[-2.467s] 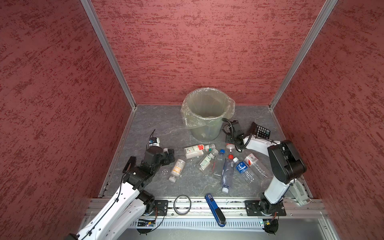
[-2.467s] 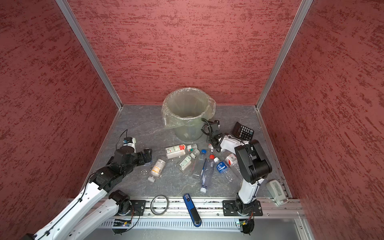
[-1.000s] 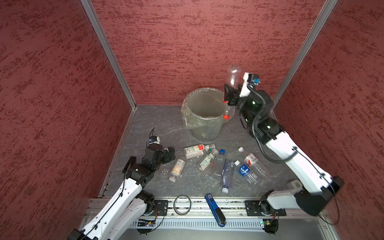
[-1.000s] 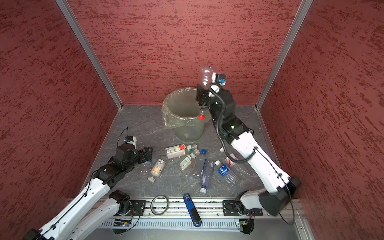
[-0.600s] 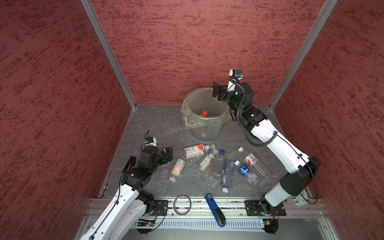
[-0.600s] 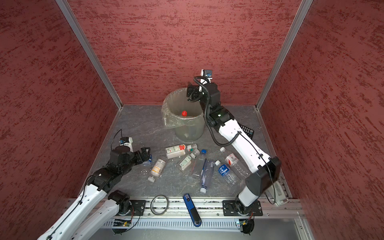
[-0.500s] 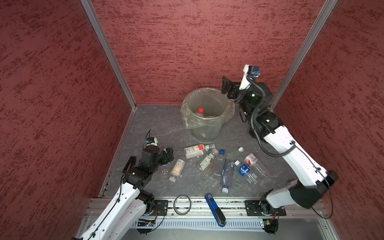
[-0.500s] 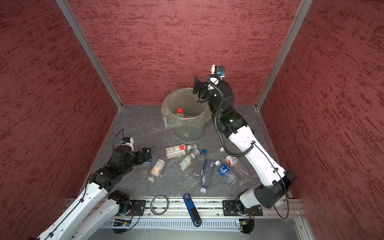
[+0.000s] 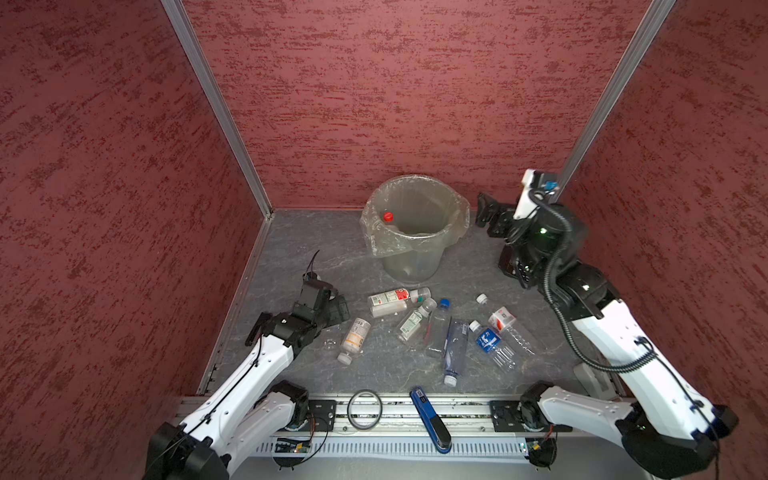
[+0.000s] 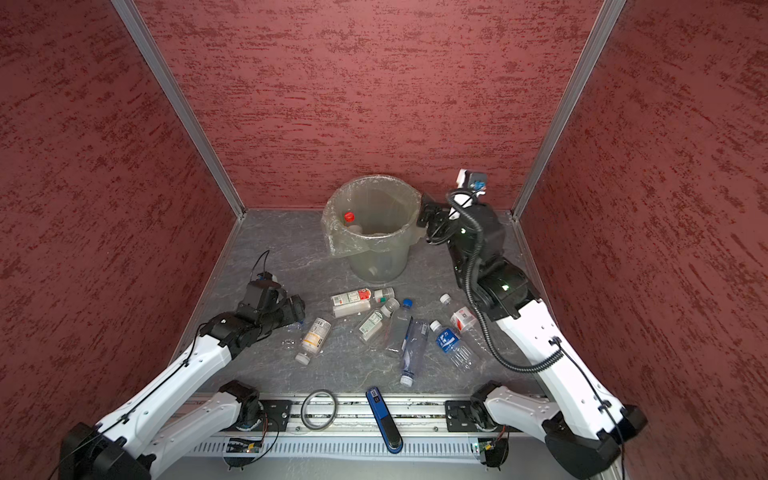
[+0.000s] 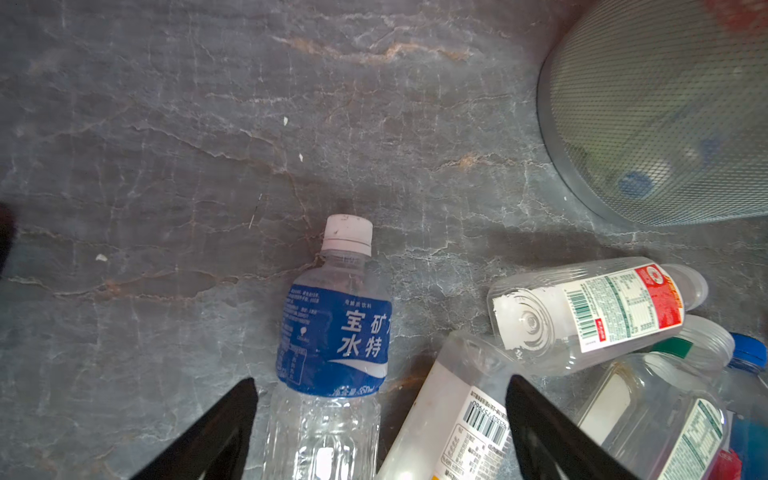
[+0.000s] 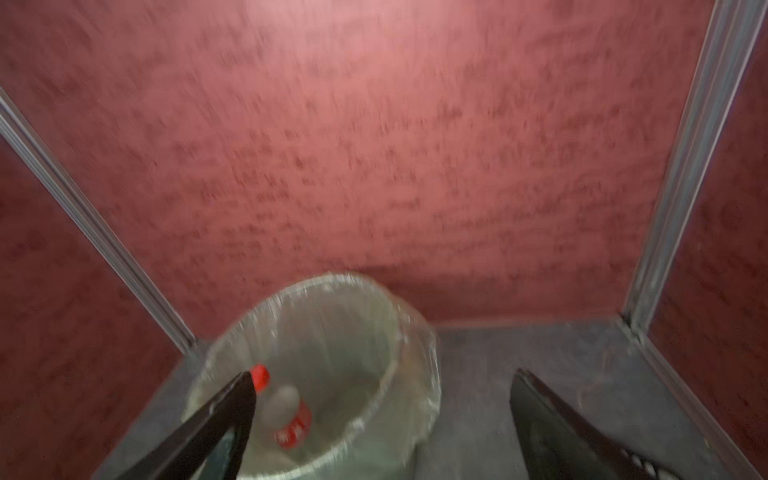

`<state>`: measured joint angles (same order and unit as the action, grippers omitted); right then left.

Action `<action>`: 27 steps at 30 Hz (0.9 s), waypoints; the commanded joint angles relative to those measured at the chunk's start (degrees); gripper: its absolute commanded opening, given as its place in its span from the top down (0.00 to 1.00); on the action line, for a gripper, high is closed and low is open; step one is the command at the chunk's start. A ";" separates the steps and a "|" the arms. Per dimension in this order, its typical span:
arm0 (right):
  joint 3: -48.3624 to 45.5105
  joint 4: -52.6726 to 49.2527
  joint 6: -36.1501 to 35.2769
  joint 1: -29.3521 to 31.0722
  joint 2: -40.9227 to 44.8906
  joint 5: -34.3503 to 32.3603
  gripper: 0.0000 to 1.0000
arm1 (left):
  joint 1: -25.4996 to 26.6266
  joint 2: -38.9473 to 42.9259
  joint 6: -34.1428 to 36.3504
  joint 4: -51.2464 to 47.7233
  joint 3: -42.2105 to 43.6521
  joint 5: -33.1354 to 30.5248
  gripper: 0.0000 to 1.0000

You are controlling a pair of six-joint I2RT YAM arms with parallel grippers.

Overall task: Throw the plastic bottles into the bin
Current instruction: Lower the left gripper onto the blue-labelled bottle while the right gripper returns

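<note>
- One red-capped bottle (image 9: 388, 216) lies inside the bin (image 9: 409, 262).
- Many more bottles (image 9: 413, 322) lie scattered on the grey worktop (image 9: 299, 232) near it, so most of the job looks undone.
- The left pincer (image 11: 380, 386), jaws apart, straddles a blue-labelled bottle (image 11: 336, 345).
- The right pincer (image 12: 382, 374), apart and empty, hangs beside the bin.

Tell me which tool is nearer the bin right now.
Right. The right tool hangs beside the rim of the bin, on its right in both top views; the left tool sits low over a blue-labelled bottle, farther off.
</note>
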<state>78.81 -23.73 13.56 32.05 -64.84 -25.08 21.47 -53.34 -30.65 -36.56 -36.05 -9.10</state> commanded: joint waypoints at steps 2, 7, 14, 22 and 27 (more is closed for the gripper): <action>-6.35 -14.79 5.38 0.02 1.36 -0.68 0.05 | -0.32 -3.58 -0.85 -2.64 -0.64 0.32 0.12; -12.04 -22.61 9.62 -0.02 1.70 0.71 0.05 | -0.30 -6.01 -1.45 -4.34 -0.61 1.19 0.15; -19.51 -24.55 13.91 -0.06 3.79 3.09 0.08 | -0.77 -11.77 -1.91 -3.94 -0.96 0.59 0.21; -22.27 -23.61 14.80 -0.06 4.28 4.16 0.13 | -5.10 -19.70 1.57 -0.18 -3.71 3.63 0.31; -24.07 -22.46 15.22 -0.06 3.96 5.11 0.13 | -6.43 -25.40 3.60 0.25 -6.20 6.80 0.32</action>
<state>55.75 -46.70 27.09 32.05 -61.36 -21.10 15.79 -76.38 -29.21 -37.85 -41.04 -4.75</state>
